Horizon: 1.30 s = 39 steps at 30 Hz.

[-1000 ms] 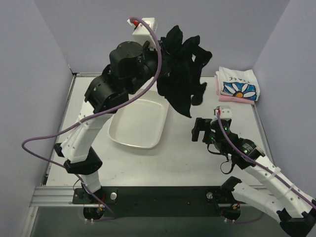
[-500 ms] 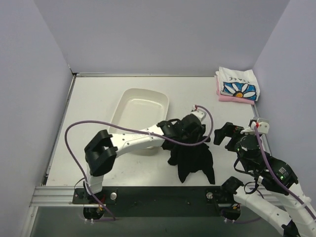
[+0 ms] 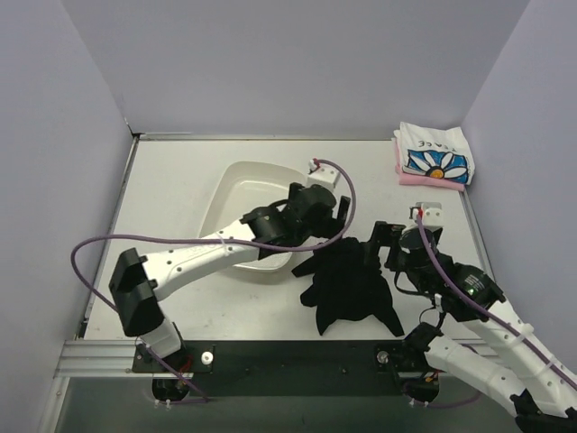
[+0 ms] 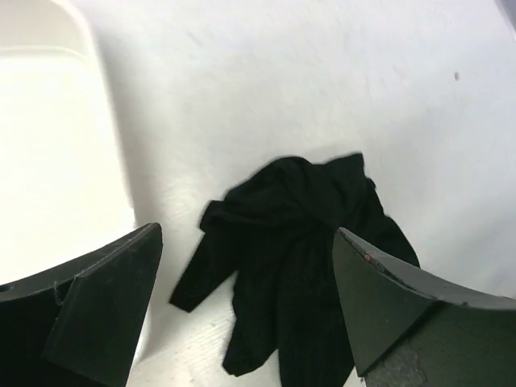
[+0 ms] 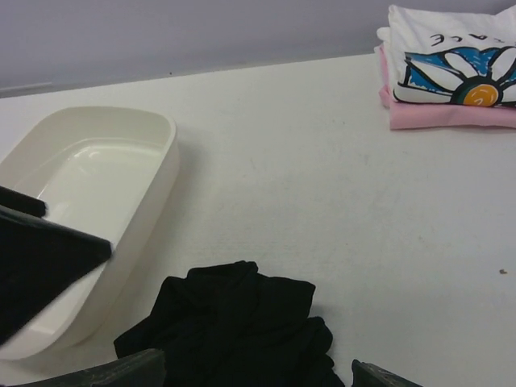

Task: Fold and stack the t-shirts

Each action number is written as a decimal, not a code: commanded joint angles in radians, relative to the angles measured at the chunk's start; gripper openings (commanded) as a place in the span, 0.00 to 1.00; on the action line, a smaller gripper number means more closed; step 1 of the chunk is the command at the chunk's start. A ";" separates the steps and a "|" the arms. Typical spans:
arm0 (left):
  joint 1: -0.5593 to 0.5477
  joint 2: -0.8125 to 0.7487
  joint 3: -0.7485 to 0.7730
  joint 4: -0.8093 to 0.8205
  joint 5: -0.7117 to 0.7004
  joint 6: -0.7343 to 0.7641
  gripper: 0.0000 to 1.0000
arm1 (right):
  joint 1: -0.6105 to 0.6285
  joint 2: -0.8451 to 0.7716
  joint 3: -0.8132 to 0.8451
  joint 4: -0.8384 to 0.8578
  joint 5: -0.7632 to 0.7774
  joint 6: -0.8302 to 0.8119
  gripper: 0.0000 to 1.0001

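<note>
As I view it, left arm (image 3: 198, 257): stretched low over the tray (image 3: 236, 180), left pincer (image 4: 247, 232) spread wide, holding nothing.
Right arm (image 3: 469, 293): bent inward, right pincer (image 3: 379, 242) fully apart, empty.
Black t-shirt (image 3: 352, 289): crumpled on tabletop (image 3: 171, 180), near both pincers.

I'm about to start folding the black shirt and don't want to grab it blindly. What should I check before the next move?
1. Left gripper free of cloth: ok, jaws wide above the black t-shirt.
2. Right gripper ready: ok, open beside the shirt, holding nothing.
3. Shirt spread flat: not ok, it is a crumpled heap.
4. Shirt out of the white tray: ok, it lies on the table beside the tray.
5. Collar or sleeves findable: cannot tell, the folds hide them.
6. Stack tidy: ok, the daisy t-shirt sits folded on the pink t-shirt at the far right.
</note>
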 commanded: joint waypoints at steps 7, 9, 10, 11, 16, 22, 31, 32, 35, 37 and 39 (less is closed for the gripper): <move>0.048 -0.209 -0.217 -0.230 -0.129 -0.126 0.96 | 0.033 0.133 -0.063 0.174 -0.063 -0.009 1.00; 0.050 -0.227 -0.259 -0.213 -0.127 -0.130 0.97 | 0.038 0.141 -0.074 0.183 -0.065 -0.008 1.00; 0.063 -0.230 -0.280 -0.196 -0.113 -0.134 0.97 | 0.040 0.144 -0.079 0.194 -0.065 -0.008 1.00; 0.070 -0.233 -0.311 -0.190 -0.110 -0.138 0.97 | 0.043 0.147 -0.080 0.196 -0.068 -0.006 1.00; 0.115 -0.201 -0.376 -0.115 -0.069 -0.121 0.97 | 0.047 0.142 -0.102 0.208 -0.066 -0.006 1.00; 0.128 -0.098 -0.363 -0.054 -0.007 -0.092 0.97 | 0.050 0.144 -0.111 0.211 -0.063 -0.009 1.00; 0.131 0.008 -0.340 -0.003 0.037 -0.077 0.93 | 0.053 0.139 -0.122 0.212 -0.045 -0.017 1.00; 0.131 0.017 -0.342 -0.001 0.034 -0.075 0.90 | 0.053 0.139 -0.123 0.212 -0.042 -0.017 1.00; 0.146 0.049 -0.339 -0.012 0.028 -0.077 0.68 | 0.055 0.139 -0.128 0.216 -0.045 -0.017 1.00; 0.151 0.055 -0.346 -0.023 0.011 -0.083 0.52 | 0.055 0.141 -0.132 0.219 -0.046 -0.017 1.00; 0.160 0.054 -0.357 -0.038 -0.009 -0.092 0.36 | 0.055 0.142 -0.135 0.220 -0.049 -0.017 1.00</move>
